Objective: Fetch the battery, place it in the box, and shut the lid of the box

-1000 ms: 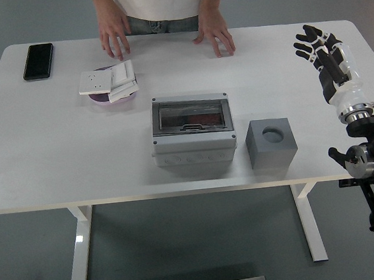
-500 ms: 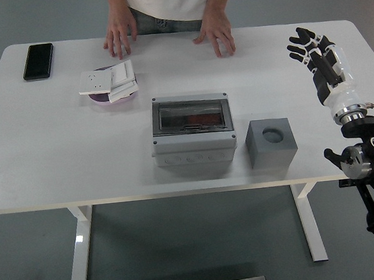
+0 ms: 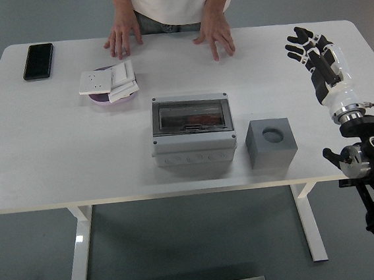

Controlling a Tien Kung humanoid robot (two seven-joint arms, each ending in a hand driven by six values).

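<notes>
right robot hand (image 3: 309, 49) shifted slightly left, box (image 3: 192, 131) unmoved

Box (image 3: 192, 131): middle of the table (image 3: 57, 166), near its front edge.
Cube (image 3: 271, 142): just right of the box, apart from it.
Plate (image 3: 112, 94): behind and left of the box, with switch plates (image 3: 108, 81) stacked on it.
Phone (image 3: 38, 61): far left corner, left of the plate.
Person's hands (image 3: 122, 37): both on the far edge, behind the box.
Right hand (image 3: 312, 52): above the table's right end, behind and right of the cube.
</notes>
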